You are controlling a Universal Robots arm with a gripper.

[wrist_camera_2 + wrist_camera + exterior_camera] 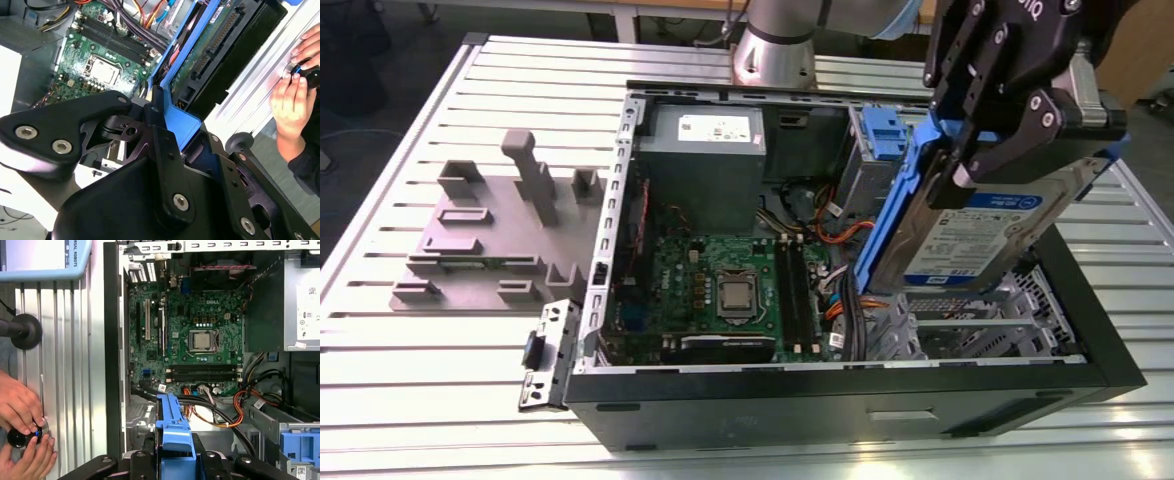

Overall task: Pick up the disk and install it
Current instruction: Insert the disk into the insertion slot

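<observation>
One disk (987, 235) is in play, and it hangs over the open computer case (854, 385), which lies on its side on the slatted bench (454, 380). The gripper (1014, 160) is pinching the disk across its thickness, black fingers pressed against its two flat faces. The disk is steeply tilted, label face outward in the exterior view. In the second wrist view its green circuit side and connector edge (210, 45) face into the case.

The disk sits above the case's corner that holds the metal drive cage (987, 330), its lower end close over the cage. I cannot tell whether the two touch. Deeper inside the case lie the motherboard (720, 280) and the grey power supply (714, 150). A bundle of orange and black cables (220, 412) runs between the motherboard and the cage. A blue latch (881, 135) stands up inside the case next to the disk.

By this showing the pick-up is done and the install is in hand, not finished: the disk is not seated. Seating it would call for levelling the disk to the cage, lining its rails with the cage's guides, and keeping clear of the cables.

Outside the case, a person's hands (20, 410) hold a small knob on the bench, and a grey fixture block (494, 230) lies off the case's other side.
</observation>
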